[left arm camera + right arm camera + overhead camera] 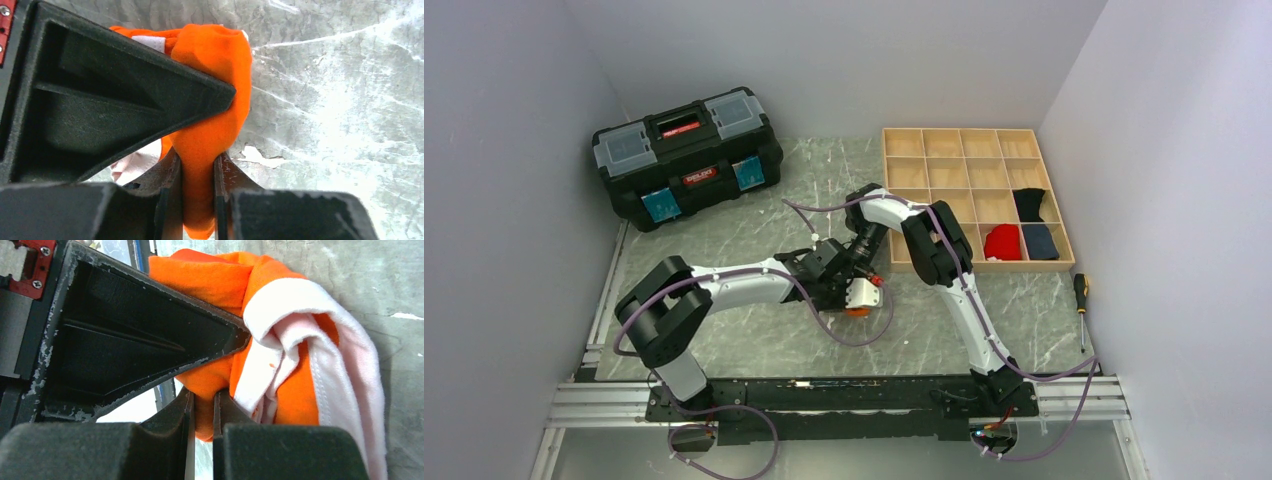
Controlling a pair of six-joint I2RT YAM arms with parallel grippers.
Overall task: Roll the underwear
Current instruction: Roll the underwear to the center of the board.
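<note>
The orange underwear (858,311) is bunched up at the middle of the table, mostly hidden under both grippers in the top view. In the left wrist view my left gripper (198,190) is shut on a fold of the orange underwear (215,85). In the right wrist view my right gripper (203,415) is shut on another fold of the underwear (295,365), whose white trim hangs to the right. In the top view the left gripper (839,285) and the right gripper (861,265) meet over the bundle.
A wooden tray of cells (969,160) stands at the back right, holding a red bundle (1002,242), a black bundle (1028,204) and a navy bundle (1040,241). A black toolbox (686,155) stands at the back left. A screwdriver (1081,305) lies at the right.
</note>
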